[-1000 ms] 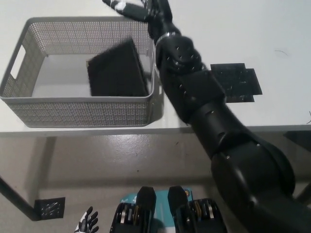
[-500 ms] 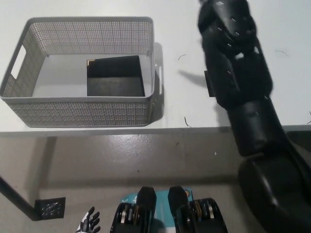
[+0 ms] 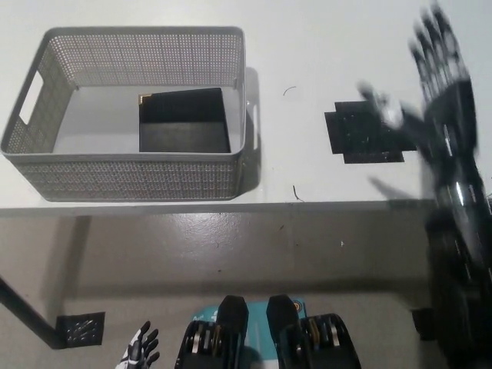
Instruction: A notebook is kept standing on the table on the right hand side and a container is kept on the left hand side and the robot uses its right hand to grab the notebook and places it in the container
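Since the earlier frames, the black right hand (image 3: 437, 73) has swung clear of the container and now hangs over the right side of the table (image 3: 323, 38), well apart from the basket. Its fingers are spread wide and it holds nothing; motion blur softens its outline.

The notebook (image 3: 184, 121) lies flat on the floor of the container (image 3: 131, 181), against the right-hand wall, unchanged from half a second ago. Placement therefore appears complete; judging from this, only withdrawal of the arm to rest remains.

The white left hand (image 3: 138, 352) rests low at the bottom left, below table level, fingers apart and empty.

Count: one notebook, one perforated grey container, one dark flat pad (image 3: 364, 131) on the table right of centre, and two small dark plates (image 3: 80, 329) on the floor (image 3: 254, 254).
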Robot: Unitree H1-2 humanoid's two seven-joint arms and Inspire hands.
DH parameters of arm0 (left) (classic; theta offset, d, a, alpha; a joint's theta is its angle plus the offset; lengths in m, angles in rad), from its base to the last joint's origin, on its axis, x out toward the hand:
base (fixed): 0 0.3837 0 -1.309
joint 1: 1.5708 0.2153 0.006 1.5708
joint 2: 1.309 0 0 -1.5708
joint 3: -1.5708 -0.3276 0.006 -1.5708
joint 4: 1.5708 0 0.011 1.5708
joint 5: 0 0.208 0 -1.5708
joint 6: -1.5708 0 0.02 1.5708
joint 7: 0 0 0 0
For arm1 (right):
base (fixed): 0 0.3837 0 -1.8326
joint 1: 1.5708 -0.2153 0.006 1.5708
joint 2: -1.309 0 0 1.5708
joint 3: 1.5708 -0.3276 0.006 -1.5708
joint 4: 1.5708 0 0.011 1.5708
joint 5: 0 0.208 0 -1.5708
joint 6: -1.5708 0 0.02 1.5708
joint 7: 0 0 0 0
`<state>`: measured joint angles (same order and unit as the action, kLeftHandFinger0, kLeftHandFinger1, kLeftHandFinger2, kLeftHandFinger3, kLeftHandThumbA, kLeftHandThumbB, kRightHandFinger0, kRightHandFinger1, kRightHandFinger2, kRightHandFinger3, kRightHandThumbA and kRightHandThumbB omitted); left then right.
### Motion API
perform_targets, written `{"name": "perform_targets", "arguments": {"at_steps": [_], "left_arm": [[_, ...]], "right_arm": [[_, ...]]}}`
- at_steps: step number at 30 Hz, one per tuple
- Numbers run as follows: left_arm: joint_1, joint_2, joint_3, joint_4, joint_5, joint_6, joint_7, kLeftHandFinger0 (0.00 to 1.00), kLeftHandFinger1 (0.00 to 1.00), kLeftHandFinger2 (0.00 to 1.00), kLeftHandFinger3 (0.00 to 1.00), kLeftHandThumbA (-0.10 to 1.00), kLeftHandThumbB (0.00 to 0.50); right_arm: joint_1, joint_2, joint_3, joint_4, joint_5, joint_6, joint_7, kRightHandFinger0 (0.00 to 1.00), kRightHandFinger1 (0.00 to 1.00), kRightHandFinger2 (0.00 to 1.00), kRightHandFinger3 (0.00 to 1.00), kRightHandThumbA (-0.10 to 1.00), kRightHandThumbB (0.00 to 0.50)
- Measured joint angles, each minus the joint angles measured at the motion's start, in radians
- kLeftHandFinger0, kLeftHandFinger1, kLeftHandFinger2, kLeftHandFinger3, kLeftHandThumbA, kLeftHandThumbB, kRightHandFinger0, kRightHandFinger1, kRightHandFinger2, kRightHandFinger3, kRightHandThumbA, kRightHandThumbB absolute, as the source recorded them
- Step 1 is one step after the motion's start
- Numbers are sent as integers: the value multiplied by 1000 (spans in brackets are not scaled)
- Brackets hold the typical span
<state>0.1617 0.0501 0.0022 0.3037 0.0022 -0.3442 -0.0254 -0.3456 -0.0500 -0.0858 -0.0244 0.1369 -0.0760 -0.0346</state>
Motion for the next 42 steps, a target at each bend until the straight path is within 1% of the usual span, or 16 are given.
{"name": "perform_targets", "arguments": {"at_steps": [1, 4, 5, 6, 8, 10, 12, 17, 18, 19, 20, 22, 27, 29, 35, 42], "left_arm": [[-4, 0, 0, 0, 0, 0, 0, 1000, 1000, 1000, 1000, 1000, 367], [-20, 2, 0, 0, -1, 0, 0, 1000, 1000, 1000, 1000, 1000, 362], [-27, 4, 0, -2, -1, -1, 0, 1000, 1000, 1000, 1000, 1000, 406], [-33, 8, 0, -4, -1, -1, 0, 1000, 1000, 1000, 1000, 1000, 418], [-49, 15, 1, -11, -2, -2, 0, 1000, 1000, 1000, 1000, 1000, 429], [-64, 21, 1, -21, -2, -2, -1, 1000, 1000, 1000, 1000, 1000, 414], [-83, 26, 0, -28, -3, -7, -1, 1000, 1000, 1000, 1000, 1000, 424], [-100, 34, 4, -42, -9, -8, -5, 1000, 1000, 1000, 1000, 1000, 412], [-100, 34, 5, -42, -10, -8, -5, 1000, 1000, 1000, 1000, 1000, 384], [-102, 34, 4, -41, -10, -8, -6, 1000, 1000, 1000, 1000, 1000, 382], [-107, 34, 4, -40, -10, -8, -6, 1000, 1000, 1000, 1000, 1000, 383], [-116, 36, 4, -38, -10, -8, -6, 1000, 1000, 1000, 1000, 1000, 441], [-151, 38, 3, -32, -10, -5, -8, 1000, 1000, 1000, 1000, 1000, 499], [-153, 38, 3, -32, -9, 1, -8, 1000, 1000, 1000, 1000, 1000, 491], [-153, 33, 4, -27, -11, 4, -8, 1000, 1000, 1000, 1000, 1000, 469], [-157, 33, 4, -24, -10, 4, -7, 1000, 1000, 1000, 1000, 1000, 499]], "right_arm": [[58, -2, 2, -26, -2, -3, 2, 1000, 1000, 1000, 1000, 1000, 376], [280, -15, 20, -119, -12, -24, 11, 1000, 1000, 1000, 1000, 1000, 385], [352, -23, 31, -142, -15, -36, 17, 1000, 1000, 1000, 1000, 1000, 367], [422, -31, 48, -158, -18, -50, 25, 1000, 1000, 1000, 1000, 1000, 362], [514, -42, 74, -158, -22, -81, 40, 1000, 1000, 1000, 1000, 1000, 367], [560, -50, 93, -132, -27, -109, 53, 1000, 1000, 1000, 1000, 1000, 375], [564, -56, 108, -82, -31, -136, 64, 1000, 1000, 1000, 1000, 1000, 388], [517, -53, 138, 42, -27, -174, 96, 1000, 1000, 1000, 1000, 1000, 325], [501, -53, 141, 69, -24, -180, 106, 1000, 1000, 1000, 1000, 1000, 336], [494, -53, 142, 83, -22, -182, 111, 1000, 1000, 1000, 1000, 1000, 359], [480, -53, 142, 106, -19, -185, 119, 1000, 1000, 1000, 1000, 1000, 353], [454, -53, 142, 143, -14, -190, 131, 1000, 1000, 1000, 1000, 1000, 361], [408, -61, 141, 220, -6, -197, 154, 1000, 1000, 1000, 1000, 1000, 355], [405, -67, 141, 230, -5, -198, 161, 1000, 1000, 1000, 1000, 1000, 367], [406, -74, 141, 240, 1, -198, 183, 1000, 1000, 1000, 1000, 1000, 339], [396, -78, 140, 246, 1, -198, 193, 1000, 1000, 1000, 1000, 1000, 295]]}}
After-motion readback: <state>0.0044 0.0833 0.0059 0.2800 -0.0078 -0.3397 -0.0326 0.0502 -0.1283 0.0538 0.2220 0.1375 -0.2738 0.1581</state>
